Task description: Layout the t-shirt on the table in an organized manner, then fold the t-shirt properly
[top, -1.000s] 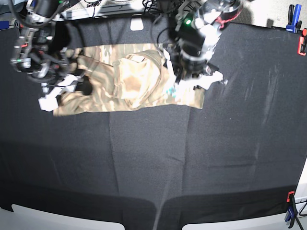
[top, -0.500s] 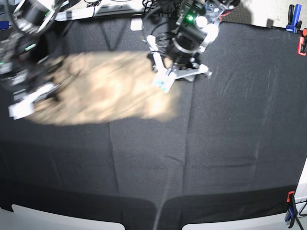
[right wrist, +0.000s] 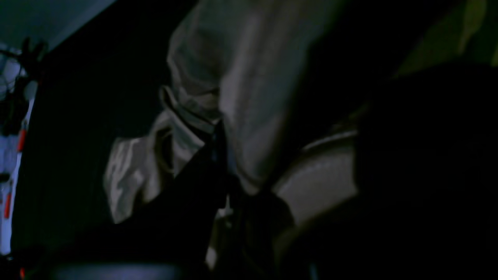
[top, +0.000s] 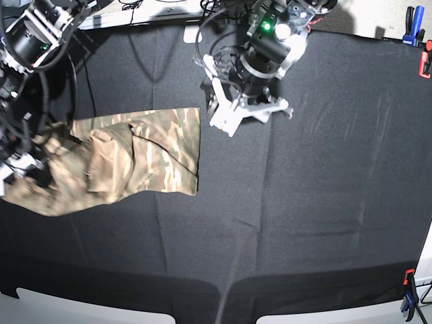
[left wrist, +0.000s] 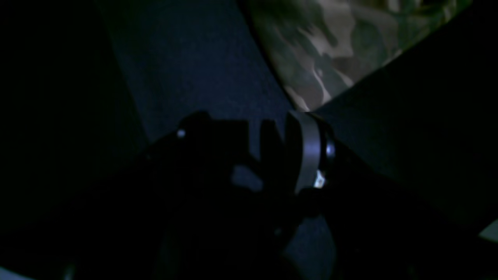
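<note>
Base view overhead, wrist views close, dim, all sharing t-shirt (top: 135, 158)

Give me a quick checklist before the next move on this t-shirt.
1. Right end effector gripping the t-shirt: ok, shut on fabric at the shirt's edge.
2. Left end effector clear of the shirt: ok, open, over bare table.
3. Shirt laid flat: not ok, bunched and creased toward the gripped end.
4. Shirt fully on the table: cannot tell, its gripped end reaches the picture's edge.
5. Sleeves spread out: not ok, none lies flat.
</note>
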`<state>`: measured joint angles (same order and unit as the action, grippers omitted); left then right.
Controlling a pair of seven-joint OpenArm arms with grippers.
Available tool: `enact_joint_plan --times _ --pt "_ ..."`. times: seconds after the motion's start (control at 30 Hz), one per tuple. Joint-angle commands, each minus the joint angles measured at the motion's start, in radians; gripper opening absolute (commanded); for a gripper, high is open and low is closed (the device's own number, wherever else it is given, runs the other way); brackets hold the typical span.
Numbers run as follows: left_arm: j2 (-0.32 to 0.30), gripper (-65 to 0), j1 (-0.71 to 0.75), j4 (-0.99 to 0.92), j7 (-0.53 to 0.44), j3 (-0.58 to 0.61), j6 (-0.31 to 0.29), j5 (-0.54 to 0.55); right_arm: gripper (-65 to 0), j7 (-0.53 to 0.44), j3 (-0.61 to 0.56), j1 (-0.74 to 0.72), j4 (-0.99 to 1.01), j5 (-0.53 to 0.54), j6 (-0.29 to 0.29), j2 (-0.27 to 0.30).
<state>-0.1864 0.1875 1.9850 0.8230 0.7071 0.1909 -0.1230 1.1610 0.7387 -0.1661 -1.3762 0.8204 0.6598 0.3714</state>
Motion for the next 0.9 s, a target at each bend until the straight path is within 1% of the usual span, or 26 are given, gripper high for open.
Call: enact_joint_plan --times 0.0,0.1,0.17,0.27,0.33,0.43,0.47,0.6,0.67,0.73,0.87 --pt "0.006 -37.0 -0.008 0.019 -0.032 0.002 0.001 -0.006 -65.0 -0.024 -0.021 -0.022 -0.018 0.047 -0.002 0.019" --pt "0.006 -37.0 -0.008 0.019 -0.036 0.002 -0.032 -0.006 -65.0 -0.024 -0.108 -0.026 -0.018 0.060 -0.024 0.019" --pt "0.006 -37.0 -0.008 0.019 -0.036 0.002 -0.035 -0.006 -65.0 -0.024 -0.172 -0.034 -0.018 0.058 -0.029 0.012" --pt "0.006 -37.0 -0.008 0.019 -0.039 0.002 -0.035 -0.006 -65.0 -0.024 -0.257 -0.051 -0.018 0.059 -0.032 -0.017" --pt "0.006 -37.1 -0.008 0.014 -0.077 0.002 -0.043 -0.009 -65.0 -0.024 -0.303 -0.065 -0.022 0.058 -0.032 -0.047" --pt "0.006 -37.0 -0.009 -0.031 -0.183 0.002 -0.079 -0.073 -65.0 -0.024 -0.345 -0.080 -0.029 0.048 -0.033 -0.101" --pt "0.006 -37.0 -0.011 -0.055 -0.200 0.002 -0.081 -0.087 -65.0 -0.024 -0.352 -0.084 -0.031 0.047 -0.033 -0.119" --pt "0.009 -37.0 -0.034 -0.161 -0.183 0.002 -0.079 -0.082 -65.0 -0.024 -0.359 -0.097 -0.034 0.037 -0.033 -0.198" --pt "0.012 -37.0 -0.039 -0.183 -0.162 0.002 -0.079 -0.082 -65.0 -0.026 -0.359 -0.097 -0.034 -0.008 -0.032 -0.243" --pt "0.017 -37.0 -0.039 -0.183 -0.158 0.002 -0.079 -0.082 -65.0 -0.029 -0.359 -0.097 -0.034 -0.089 -0.032 -0.289" --pt "0.047 -37.0 -0.039 -0.183 -0.157 0.002 -0.079 -0.085 -65.0 -0.046 -0.359 -0.097 -0.034 -0.241 -0.031 -0.373"
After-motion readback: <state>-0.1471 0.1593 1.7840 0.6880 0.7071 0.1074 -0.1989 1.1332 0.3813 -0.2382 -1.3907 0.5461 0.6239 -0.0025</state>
